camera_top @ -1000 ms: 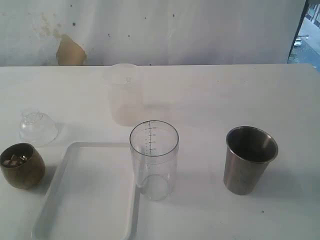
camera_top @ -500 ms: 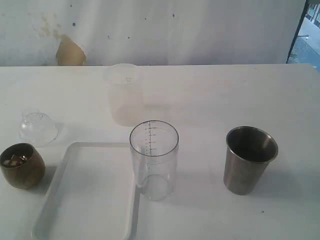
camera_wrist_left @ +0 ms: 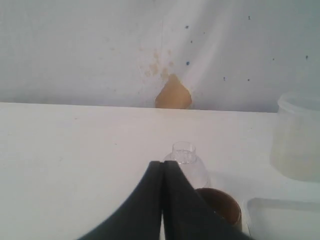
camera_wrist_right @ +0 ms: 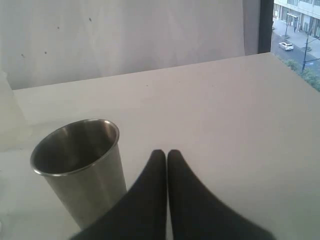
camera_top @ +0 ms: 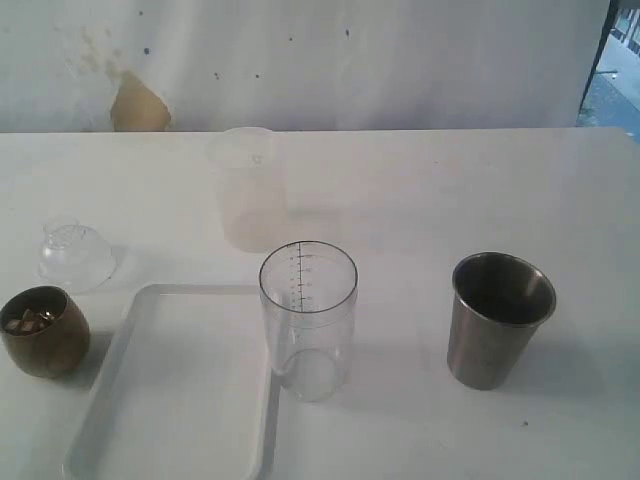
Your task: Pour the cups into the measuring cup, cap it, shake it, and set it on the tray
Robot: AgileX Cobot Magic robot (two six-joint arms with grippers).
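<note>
The clear measuring cup (camera_top: 308, 318) with a black scale stands mid-table, just right of the white tray (camera_top: 175, 385). A brown wooden cup (camera_top: 43, 331) with pale bits inside sits left of the tray; the steel tumbler (camera_top: 497, 318) stands at the right. Neither gripper shows in the exterior view. My left gripper (camera_wrist_left: 162, 164) is shut and empty, with the wooden cup (camera_wrist_left: 222, 207) and the clear domed lid (camera_wrist_left: 187, 162) just beyond it. My right gripper (camera_wrist_right: 166, 152) is shut and empty, beside the steel tumbler (camera_wrist_right: 82, 165).
A clear domed lid (camera_top: 75, 253) lies on the table behind the wooden cup. A frosted plastic cup (camera_top: 248, 187) stands behind the measuring cup. A white wall with a tan patch (camera_top: 138, 103) closes the far side; a window gap (camera_top: 610, 60) is at the top right.
</note>
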